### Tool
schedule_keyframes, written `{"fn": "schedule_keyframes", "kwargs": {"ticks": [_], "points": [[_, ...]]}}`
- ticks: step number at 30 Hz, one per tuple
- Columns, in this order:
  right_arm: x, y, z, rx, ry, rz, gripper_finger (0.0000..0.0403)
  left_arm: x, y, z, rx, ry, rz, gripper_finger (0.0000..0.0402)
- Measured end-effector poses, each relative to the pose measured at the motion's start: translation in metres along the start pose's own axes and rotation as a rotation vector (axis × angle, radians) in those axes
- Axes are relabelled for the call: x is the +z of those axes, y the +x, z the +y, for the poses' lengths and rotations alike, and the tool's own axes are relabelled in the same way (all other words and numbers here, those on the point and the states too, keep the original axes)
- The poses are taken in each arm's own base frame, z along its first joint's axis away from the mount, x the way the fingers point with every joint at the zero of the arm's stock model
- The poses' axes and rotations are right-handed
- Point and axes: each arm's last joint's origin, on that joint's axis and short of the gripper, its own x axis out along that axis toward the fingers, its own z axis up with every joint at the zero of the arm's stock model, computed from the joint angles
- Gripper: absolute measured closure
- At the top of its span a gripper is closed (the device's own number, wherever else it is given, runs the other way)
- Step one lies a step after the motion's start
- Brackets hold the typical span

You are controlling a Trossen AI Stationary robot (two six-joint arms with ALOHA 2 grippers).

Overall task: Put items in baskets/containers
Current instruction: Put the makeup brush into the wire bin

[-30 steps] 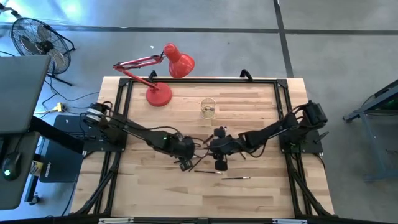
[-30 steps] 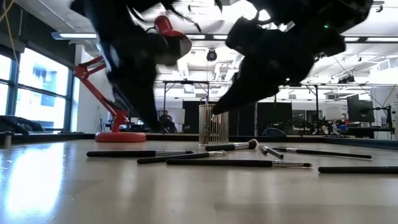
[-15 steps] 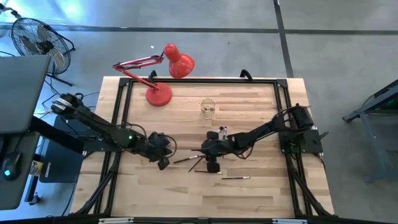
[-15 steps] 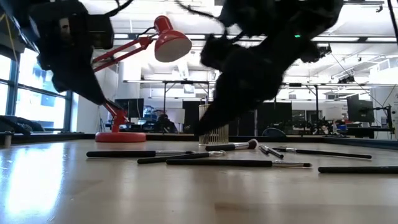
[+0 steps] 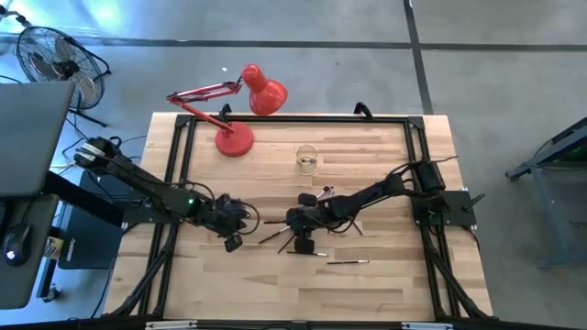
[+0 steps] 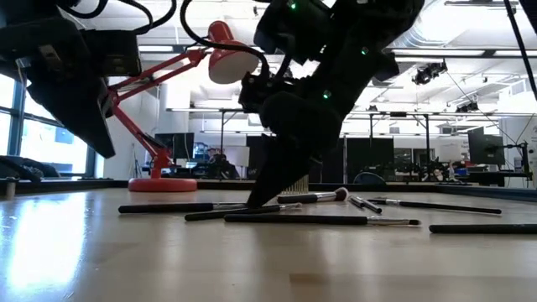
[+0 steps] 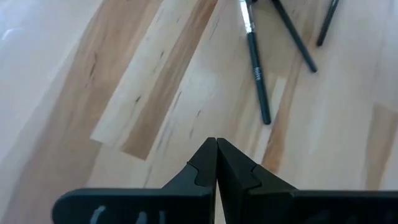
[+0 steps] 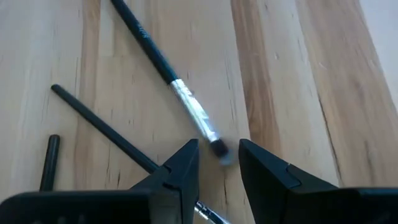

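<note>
Several thin dark-handled brushes (image 5: 275,235) lie flat on the wooden table near its middle, and show across the low view (image 6: 319,221). The small gold wire basket (image 5: 306,159) stands farther back. My right gripper (image 8: 217,157) is open and low over the pile. Its fingers stand on either side of the bristle end (image 8: 217,148) of one brush with a silver ferrule. I cannot tell whether they touch it. My left gripper (image 7: 216,146) is shut and holds nothing. It hangs over bare wood (image 5: 234,240), to the left of the brushes.
A red desk lamp (image 5: 248,110) stands at the table's far left. One brush (image 5: 348,261) lies apart, nearer the front edge. A black frame (image 5: 183,128) runs along the table's edges. Bare wood spreads across the near half.
My left gripper has drawn back from the brush pile toward the table's left edge, still shut. My right gripper has gone left and down, tipping more steeply, until its open fingers straddle a brush's bristle end. The brushes lie as before.
</note>
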Motion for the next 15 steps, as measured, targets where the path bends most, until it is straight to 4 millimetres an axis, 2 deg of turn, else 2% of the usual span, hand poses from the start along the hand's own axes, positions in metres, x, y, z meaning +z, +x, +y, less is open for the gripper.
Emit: {"fn": "schedule_keyframes", "kwargs": {"ticks": [5,10,15], "points": [[-0.0042,0.0023,-0.0011,-0.025,-0.011,0.031,0.0323,0.0007,-0.0001,-0.001,-0.014,0.058,-0.001,0.0401],[-0.0038,0.0034,-0.0059,-0.031,0.01,0.035,0.039,0.0012,0.0,-0.0006,-0.009,0.109,-0.007,0.0401],[-0.0031,0.0042,-0.0085,-0.023,0.08,0.033,0.0397,0.0034,-0.0002,0.0003,0.051,0.109,-0.071,0.0401]]}}
